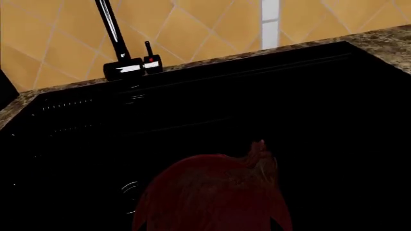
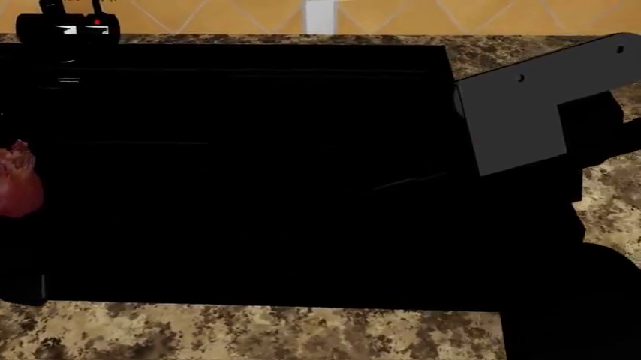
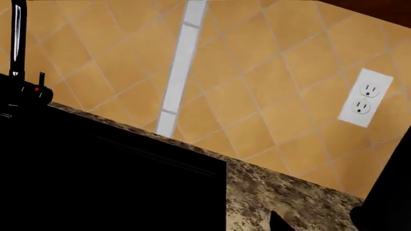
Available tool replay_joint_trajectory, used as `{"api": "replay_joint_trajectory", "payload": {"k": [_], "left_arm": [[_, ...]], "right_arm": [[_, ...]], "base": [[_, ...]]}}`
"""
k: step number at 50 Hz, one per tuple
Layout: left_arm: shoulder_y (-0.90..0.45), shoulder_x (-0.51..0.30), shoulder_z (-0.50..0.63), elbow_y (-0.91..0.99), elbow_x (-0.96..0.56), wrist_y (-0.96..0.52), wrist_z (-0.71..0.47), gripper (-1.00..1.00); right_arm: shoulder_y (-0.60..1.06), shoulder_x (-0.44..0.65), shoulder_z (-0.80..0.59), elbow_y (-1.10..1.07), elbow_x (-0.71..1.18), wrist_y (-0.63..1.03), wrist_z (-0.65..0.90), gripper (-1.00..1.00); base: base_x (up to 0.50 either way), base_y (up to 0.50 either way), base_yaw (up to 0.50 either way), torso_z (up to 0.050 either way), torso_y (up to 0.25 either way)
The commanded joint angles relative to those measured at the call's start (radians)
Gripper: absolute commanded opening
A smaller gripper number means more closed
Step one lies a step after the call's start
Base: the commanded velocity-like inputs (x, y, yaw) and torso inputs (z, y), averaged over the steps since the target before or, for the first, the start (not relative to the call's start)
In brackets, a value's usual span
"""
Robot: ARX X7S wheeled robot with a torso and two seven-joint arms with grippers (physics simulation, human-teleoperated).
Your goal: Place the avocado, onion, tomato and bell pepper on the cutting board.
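Nearest the left wrist camera, a dark maroon bulb with a small papery tip, the onion (image 1: 215, 192), filled the lower part of the view and hung over the black sink (image 1: 257, 110). The left pincer itself was lost in the darkness around it, so whether its jaws were pinching the onion or standing apart could not be told; the closeness suggested a hold, but that was only a judgement. In the head view the same onion (image 2: 18, 187) sat at the far left edge, above the sink (image 2: 251, 172) basin, with the speckled stone bench (image 2: 251, 334) running along the near rim.

The right arm (image 2: 541, 112) reached in as a grey slab over the sink's right side. Its pincer showed only as dark tips at the edge of the right wrist view, too little to say whether spread or pressed together.

Farther back stood the black faucet (image 1: 119, 43) at the sink's rear edge, then the tan tiled wall (image 3: 257, 86) with a white outlet (image 3: 364, 97).

The step in hand looked like carrying the onion out of the sink. No cutting board, avocado, tomato or bell pepper appeared in any view, so the next move called for turning until the board was found, then lowering the onion onto it.
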Motion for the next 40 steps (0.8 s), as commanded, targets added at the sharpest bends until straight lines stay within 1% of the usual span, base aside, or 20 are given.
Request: {"api": "replay_joint_trajectory", "payload": {"k": [1,29,36,40], "left_arm": [[0.004,0.017,-0.020,0.000,0.016,0.016,0.032,-1.00],[-0.006,0.012,-0.006,0.005,0.024,0.029,0.047,-1.00],[0.001,0.009,-0.007,0.008,0.028,0.035,0.051,-1.00],[0.008,0.011,-0.008,0.010,0.038,0.040,0.059,-1.00]], "right_arm": [[-0.013,-0.019,0.028,-0.007,-0.009,0.004,-0.024,1.00],[0.003,-0.010,0.009,-0.008,0.001,0.009,-0.019,1.00],[-0.003,-0.004,0.005,-0.014,0.004,0.011,-0.018,1.00],[0.009,-0.006,0.008,-0.025,0.018,0.044,-0.017,1.00]], "base": [[0.00,-0.50,0.00,0.000,0.000],[0.00,-0.50,0.00,0.000,0.000],[0.00,-0.04,0.00,0.000,0.000],[0.00,0.00,0.00,0.000,0.000]]}}
